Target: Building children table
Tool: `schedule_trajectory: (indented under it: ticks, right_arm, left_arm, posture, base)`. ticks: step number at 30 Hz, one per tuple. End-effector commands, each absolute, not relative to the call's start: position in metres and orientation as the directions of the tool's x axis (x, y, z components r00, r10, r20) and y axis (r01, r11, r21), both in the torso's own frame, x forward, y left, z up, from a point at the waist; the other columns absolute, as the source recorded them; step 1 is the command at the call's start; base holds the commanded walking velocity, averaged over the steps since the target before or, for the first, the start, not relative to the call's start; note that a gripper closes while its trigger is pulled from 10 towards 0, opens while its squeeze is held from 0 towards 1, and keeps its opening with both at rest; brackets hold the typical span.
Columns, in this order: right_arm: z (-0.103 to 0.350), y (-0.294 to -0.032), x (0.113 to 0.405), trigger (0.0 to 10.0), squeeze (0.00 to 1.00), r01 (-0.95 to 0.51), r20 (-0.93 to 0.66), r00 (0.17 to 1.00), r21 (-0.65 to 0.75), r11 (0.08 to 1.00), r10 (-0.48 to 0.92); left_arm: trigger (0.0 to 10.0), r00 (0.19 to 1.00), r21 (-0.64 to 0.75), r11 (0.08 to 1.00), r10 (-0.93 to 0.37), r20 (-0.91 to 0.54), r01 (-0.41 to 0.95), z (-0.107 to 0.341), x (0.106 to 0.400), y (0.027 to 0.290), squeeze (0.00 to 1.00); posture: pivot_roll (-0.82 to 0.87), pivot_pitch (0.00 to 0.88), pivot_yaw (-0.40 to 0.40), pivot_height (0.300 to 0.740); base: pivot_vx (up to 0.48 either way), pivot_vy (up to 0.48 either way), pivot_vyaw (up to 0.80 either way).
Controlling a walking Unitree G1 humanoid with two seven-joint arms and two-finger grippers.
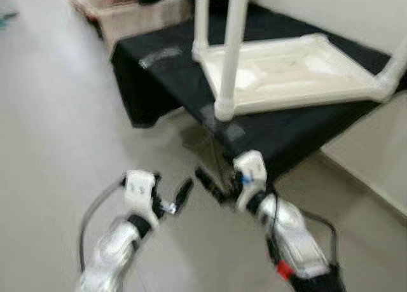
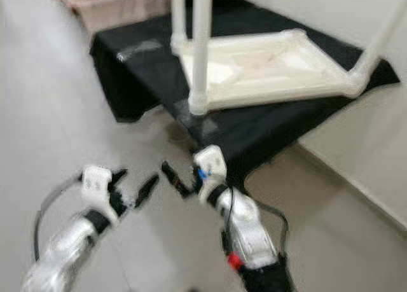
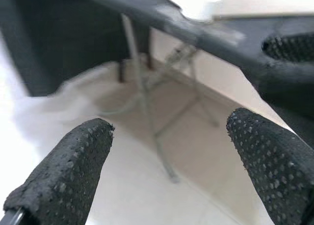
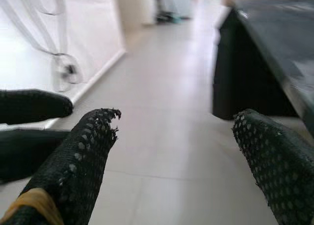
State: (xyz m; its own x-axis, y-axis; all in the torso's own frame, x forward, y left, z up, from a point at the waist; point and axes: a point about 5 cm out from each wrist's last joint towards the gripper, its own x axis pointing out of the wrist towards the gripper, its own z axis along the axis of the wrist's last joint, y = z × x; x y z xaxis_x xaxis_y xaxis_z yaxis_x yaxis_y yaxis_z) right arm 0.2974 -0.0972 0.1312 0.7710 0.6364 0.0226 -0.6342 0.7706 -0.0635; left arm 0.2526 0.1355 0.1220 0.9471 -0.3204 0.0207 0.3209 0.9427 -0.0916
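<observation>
pale tiled floor | black-draped table bears upturned white pipe-frame children table | left gripper, right gripper both spread, empty, held low before it | likely light, stiff, slick; grasp a leg

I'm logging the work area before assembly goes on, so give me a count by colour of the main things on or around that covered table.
White: 1, the upside-down children's table frame with its legs pointing up.
Black: 1, the cloth-covered table it lies on.
Pale, blurred: 1, a storage bin on the floor behind.
Total: 3.
Both grippers, left and right, hang open and hold nothing.
</observation>
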Motion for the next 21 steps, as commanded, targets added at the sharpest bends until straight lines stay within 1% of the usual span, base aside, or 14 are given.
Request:
schedule_trajectory:
  ticks: [1, 3, 8, 12, 15, 16, 17, 19, 21]
  right_arm:
    - [0.127, -0.103, 0.296, 10.0, 0.00, -0.623, 0.009, 0.781, -0.053, 0.780, 0.624]
    - [0.128, -0.103, 0.296, 10.0, 0.00, -0.622, 0.013, 0.782, -0.054, 0.781, 0.624]
    - [0.129, -0.104, 0.297, 10.0, 0.00, -0.619, 0.017, 0.784, -0.047, 0.784, 0.621]
    - [0.132, -0.103, 0.296, 10.0, 0.00, -0.637, 0.019, 0.770, -0.050, 0.769, 0.638]
    - [0.137, -0.102, 0.295, 10.0, 0.00, -0.686, 0.005, 0.721, -0.131, 0.715, 0.693]
    - [0.137, -0.102, 0.295, 10.0, 0.00, -0.686, 0.005, 0.721, -0.131, 0.715, 0.693]
    - [0.143, -0.103, 0.295, 10.0, 0.00, -0.710, 0.003, 0.694, -0.164, 0.685, 0.720]
    - [0.146, -0.104, 0.295, 10.0, 0.00, -0.719, 0.003, 0.683, -0.175, 0.673, 0.731]
    - [0.155, -0.104, 0.296, 10.0, 0.00, -0.735, -0.004, 0.654, -0.241, 0.634, 0.757]
  left_arm:
    - [10.0, 0.942, -0.100, 0.937, -0.334, 0.014, 0.334, 0.120, 0.252, 0.131, 0.00]
    - [10.0, 0.943, -0.100, 0.937, -0.334, 0.015, 0.333, 0.120, 0.252, 0.132, 0.00]
    - [10.0, 0.943, -0.101, 0.938, -0.331, 0.017, 0.331, 0.121, 0.253, 0.132, 0.00]
    - [10.0, 0.944, -0.102, 0.938, -0.330, 0.018, 0.330, 0.121, 0.253, 0.132, 0.00]
    - [10.0, 0.945, -0.102, 0.939, -0.327, 0.020, 0.327, 0.122, 0.253, 0.133, 0.00]
    - [10.0, 0.945, -0.102, 0.939, -0.327, 0.020, 0.327, 0.122, 0.253, 0.133, 0.00]
    - [10.0, 0.948, -0.107, 0.942, -0.318, 0.024, 0.318, 0.123, 0.254, 0.134, 0.00]
    - [10.0, 0.950, -0.110, 0.943, -0.312, 0.026, 0.313, 0.124, 0.255, 0.135, 0.00]
    - [10.0, 0.957, -0.108, 0.951, -0.286, 0.041, 0.289, 0.128, 0.260, 0.140, 0.00]
  posture:
    - [0.01, 0.141, -0.017, 0.740]
    - [0.01, 0.143, -0.017, 0.740]
    - [0.01, 0.146, -0.016, 0.740]
    - [0.01, 0.149, -0.016, 0.740]
    - [0.01, 0.151, -0.012, 0.740]
    - [0.01, 0.151, -0.012, 0.740]
    - [0.01, 0.155, -0.011, 0.740]
    - [0.01, 0.155, -0.011, 0.740]
    - [0.00, 0.155, -0.010, 0.740]
  base:
    - [0.000, -0.442, 0.80]
    - [0.000, -0.441, 0.63]
    - [0.000, -0.442, 0.00]
    - [0.000, -0.439, 0.00]
    - [0.000, -0.441, 0.00]
    - [0.000, -0.439, 0.00]
    - [0.000, -0.442, 0.00]
    - [0.000, -0.442, 0.00]
    - [0.000, -0.441, 0.00]
